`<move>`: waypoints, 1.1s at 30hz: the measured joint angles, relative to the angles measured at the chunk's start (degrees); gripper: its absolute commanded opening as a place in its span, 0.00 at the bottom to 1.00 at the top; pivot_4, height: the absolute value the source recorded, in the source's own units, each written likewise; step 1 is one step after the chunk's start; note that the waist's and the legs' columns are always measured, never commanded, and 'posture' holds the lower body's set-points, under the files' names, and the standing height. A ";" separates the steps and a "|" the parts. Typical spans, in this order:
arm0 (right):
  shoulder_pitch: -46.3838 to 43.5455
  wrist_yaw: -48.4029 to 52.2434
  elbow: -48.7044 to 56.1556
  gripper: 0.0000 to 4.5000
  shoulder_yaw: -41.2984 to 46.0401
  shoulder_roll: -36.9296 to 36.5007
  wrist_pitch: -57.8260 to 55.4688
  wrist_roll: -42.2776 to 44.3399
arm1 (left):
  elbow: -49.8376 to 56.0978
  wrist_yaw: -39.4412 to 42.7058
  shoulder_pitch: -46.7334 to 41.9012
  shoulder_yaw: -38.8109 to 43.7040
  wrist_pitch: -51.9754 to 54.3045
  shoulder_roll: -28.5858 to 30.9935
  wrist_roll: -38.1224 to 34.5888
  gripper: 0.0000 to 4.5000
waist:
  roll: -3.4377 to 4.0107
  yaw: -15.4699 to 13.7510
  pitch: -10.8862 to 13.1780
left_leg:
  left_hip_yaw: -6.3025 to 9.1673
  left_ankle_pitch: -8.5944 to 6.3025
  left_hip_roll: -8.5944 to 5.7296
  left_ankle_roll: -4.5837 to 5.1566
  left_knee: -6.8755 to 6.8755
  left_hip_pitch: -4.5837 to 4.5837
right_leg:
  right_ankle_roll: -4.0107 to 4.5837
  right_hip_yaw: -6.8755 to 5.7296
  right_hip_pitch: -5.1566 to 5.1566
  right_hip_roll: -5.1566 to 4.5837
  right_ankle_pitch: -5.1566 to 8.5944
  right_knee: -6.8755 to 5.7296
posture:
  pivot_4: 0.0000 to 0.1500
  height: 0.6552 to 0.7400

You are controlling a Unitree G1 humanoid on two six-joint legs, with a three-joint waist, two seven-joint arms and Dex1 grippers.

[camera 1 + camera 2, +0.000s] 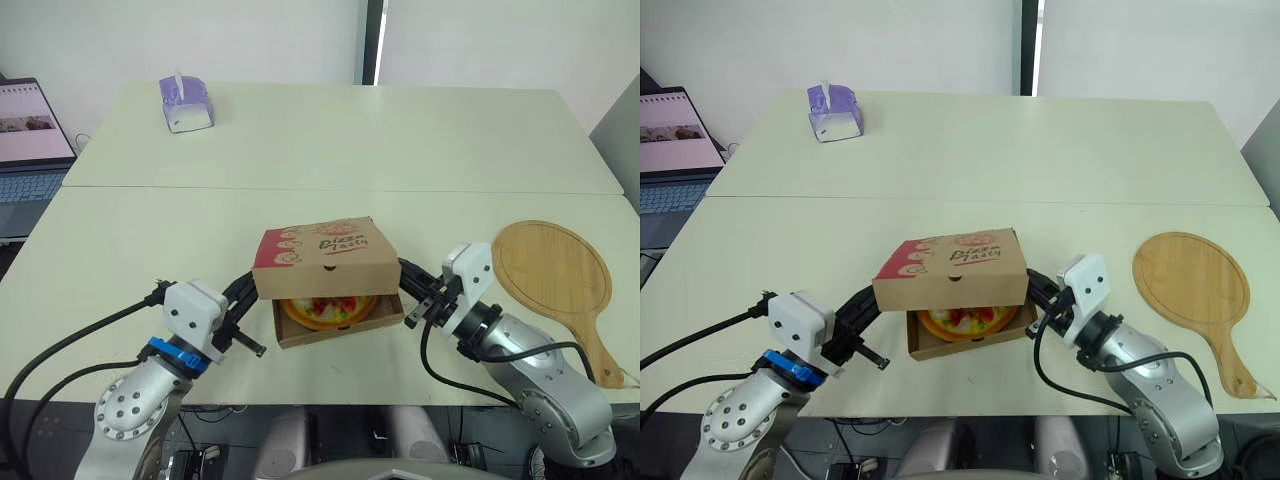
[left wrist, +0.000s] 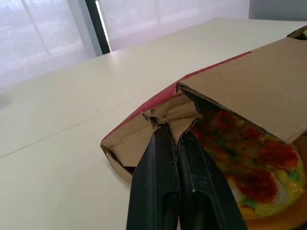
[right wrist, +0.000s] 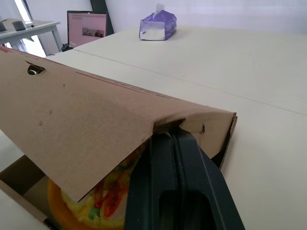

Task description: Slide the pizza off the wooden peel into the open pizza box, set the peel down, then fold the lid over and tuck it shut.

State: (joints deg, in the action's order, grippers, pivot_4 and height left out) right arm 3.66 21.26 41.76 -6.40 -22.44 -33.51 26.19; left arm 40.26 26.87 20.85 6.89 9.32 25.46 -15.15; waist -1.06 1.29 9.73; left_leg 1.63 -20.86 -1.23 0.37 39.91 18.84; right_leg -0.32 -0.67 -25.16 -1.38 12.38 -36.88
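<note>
The brown pizza box [image 1: 325, 248] sits near the table's front edge, its printed lid lowered most of the way and still raised at the front. Through that gap the pizza [image 1: 325, 311] lies inside the base. My left gripper [image 1: 252, 284] is shut, its tips against the crumpled side flap [image 2: 163, 115] at the box's left side. On the opposite side my right gripper [image 1: 404, 267] is shut too, its tips tucked under the lid's right corner flap [image 3: 192, 122]. The wooden peel [image 1: 555, 275] rests flat on the table, right of the box.
A purple tissue box [image 1: 186, 104] stands at the far left of the back table. A laptop [image 1: 30, 140] sits on a separate desk off the left side. A seam [image 1: 350, 189] divides the two tables.
</note>
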 measured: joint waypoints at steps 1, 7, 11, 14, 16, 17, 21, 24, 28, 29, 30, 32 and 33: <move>0.26 0.40 -0.22 0.04 0.00 -0.08 0.03 0.23 | -0.19 0.05 0.10 0.00 -0.23 -0.01 0.07 0.00 | 0.00 0.00 0.00 | 0.00 0.00 0.00 0.00 0.00 0.00 | 0.00 0.00 0.00 0.00 0.00 0.00 | 1.00 1.00; 3.29 8.01 -1.92 0.42 1.90 -7.98 -1.51 2.90 | -0.85 0.14 0.32 -0.29 -1.29 -0.08 0.30 0.00 | -0.03 -0.15 0.03 | -0.01 -0.01 -0.01 0.02 0.01 0.02 | 0.00 -0.01 0.00 0.00 0.00 0.02 | 1.00 1.00; 4.87 15.65 -2.55 0.74 5.65 -16.59 -1.12 4.13 | -1.57 0.17 -0.02 -0.40 -1.93 -0.12 0.30 0.00 | -0.03 -0.53 0.03 | -0.05 -0.01 -0.01 0.03 0.01 0.00 | -0.01 -0.01 0.01 0.02 0.00 0.02 | 1.00 1.00; 3.54 21.40 -6.51 0.74 8.30 -21.95 0.75 4.01 | -1.81 0.14 -0.26 -0.41 -2.04 -0.14 0.31 0.00 | -0.09 -0.68 0.06 | -0.10 -0.01 0.02 0.03 0.01 0.01 | -0.01 0.01 0.11 0.06 0.00 0.02 | 1.00 1.00; -0.21 23.08 -10.69 0.74 9.43 -22.53 1.93 3.67 | -1.89 0.10 -0.39 -0.43 -2.06 -0.17 0.33 0.00 | -0.12 -0.67 0.08 | -0.14 0.00 0.04 0.03 0.02 0.02 | -0.01 0.03 0.13 0.09 0.00 0.01 | 1.00 1.00; -2.22 23.36 -12.44 0.74 9.99 -22.45 2.30 3.57 | -1.93 0.09 -0.34 -0.42 -2.09 -0.19 0.37 0.00 | -0.12 -0.70 0.08 | -0.14 0.00 0.04 0.03 0.01 0.01 | -0.01 0.03 0.14 0.09 0.00 0.01 | 1.00 1.00; -12.34 23.79 -20.56 0.74 12.10 -20.54 2.36 4.54 | -2.12 0.10 -0.49 -0.71 -2.26 -0.32 0.54 0.00 | -0.16 -1.02 0.11 | -0.12 0.00 0.04 0.03 0.02 0.01 | 0.01 0.04 0.13 0.10 -0.01 0.01 | 1.00 1.00; -18.63 24.81 -25.84 0.74 11.76 -20.47 3.30 3.22 | -2.27 0.11 -0.68 -0.90 -2.34 -0.42 0.56 0.00 | -0.16 -1.20 0.11 | -0.10 0.00 0.04 0.03 0.02 -0.03 | 0.29 0.03 0.11 0.08 -0.17 0.02 | 1.00 1.00; -23.58 24.94 -32.20 0.65 8.70 -19.53 6.51 -1.81 | -2.43 0.10 -0.85 -0.91 -2.47 -0.49 0.67 0.00 | -0.16 -1.25 0.11 | -0.09 0.00 0.04 0.03 0.01 -0.02 | 0.34 0.04 0.11 0.07 -0.20 0.01 | 1.00 1.00; -25.09 24.95 -33.79 0.60 7.26 -18.15 7.49 -3.14 | -2.54 0.09 -1.11 -0.95 -2.44 -0.51 0.75 0.00 | -0.16 -1.25 0.11 | -0.10 0.00 0.04 0.03 0.02 -0.02 | 0.34 0.04 0.11 0.07 -0.21 0.01 | 1.00 1.00; -25.82 25.12 -34.38 0.53 6.13 -17.10 8.36 -3.91 | -2.61 0.06 -1.49 -0.99 -2.40 -0.52 0.82 0.00 | -0.14 -1.23 0.11 | -0.10 0.00 0.04 0.02 0.02 -0.03 | 0.35 0.03 0.08 0.07 -0.21 0.00 | 1.00 1.00; -26.31 26.70 -34.57 0.36 2.91 -16.33 10.23 -5.88 | -2.61 0.00 -1.51 -0.98 -2.39 -0.53 1.01 0.00 | -0.12 -1.22 0.10 | -0.06 0.00 0.06 0.02 0.01 -0.04 | 0.36 0.01 0.08 0.07 -0.20 0.00 | 1.00 1.00; -26.29 27.22 -34.57 0.28 2.02 -16.14 10.72 -6.74 | -2.61 0.00 -1.46 -0.99 -2.38 -0.54 1.06 0.00 | -0.12 -1.22 0.10 | -0.06 0.00 0.06 0.02 0.01 -0.02 | 0.36 0.02 0.05 0.06 -0.20 0.00 | 1.00 1.00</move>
State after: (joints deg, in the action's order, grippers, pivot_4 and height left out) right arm -22.63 48.49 7.19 -4.38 -38.58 -22.79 19.44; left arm 37.65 26.87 19.39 5.89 6.94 24.91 -14.09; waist -1.18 0.07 9.83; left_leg 1.57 -20.86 -1.17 0.39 39.92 18.82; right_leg 0.04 -0.66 -25.11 -1.32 12.18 -36.87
